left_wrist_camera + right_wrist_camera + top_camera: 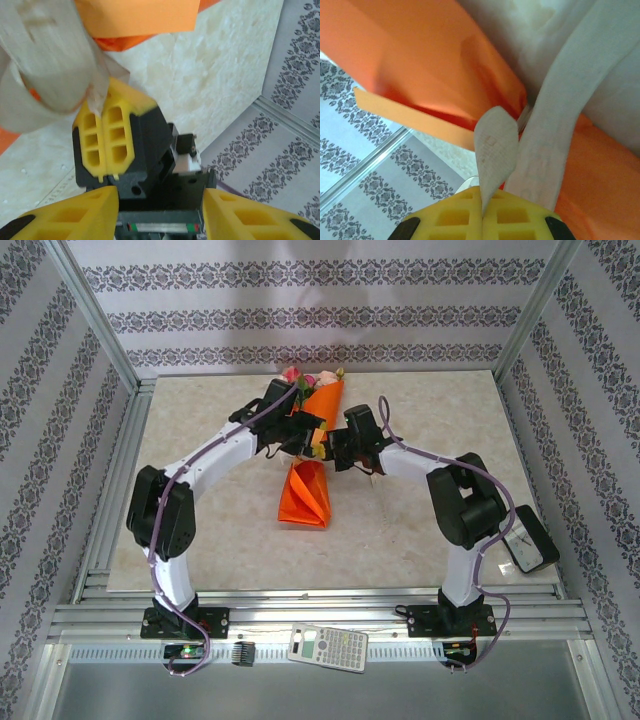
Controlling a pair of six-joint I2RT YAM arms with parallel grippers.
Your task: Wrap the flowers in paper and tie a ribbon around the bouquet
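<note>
Flowers wrapped; the ribbon tie looks under way, with no finished knot to be seen.

The right gripper (482, 212), low centre in its own wrist view, is clenched on an end of the ribbon (495, 145). A folded tab rises from the pads, and a broader band of the strand runs to the upper right across the paper (420, 55). The left gripper (160, 196), at the bottom of its view, has its fingers parted and holds nothing. Just above them sits the right gripper, its ribbon spreading to the upper left. From above, the bouquet (308, 495) lies mid-table (410, 540), its flared paper tail toward the bottom of the frame and the flowers (300, 375) at the top. Both grippers meet at its middle. Whether the ribbon already circles the cone cannot be told; knotting and tightening seem left.
</note>
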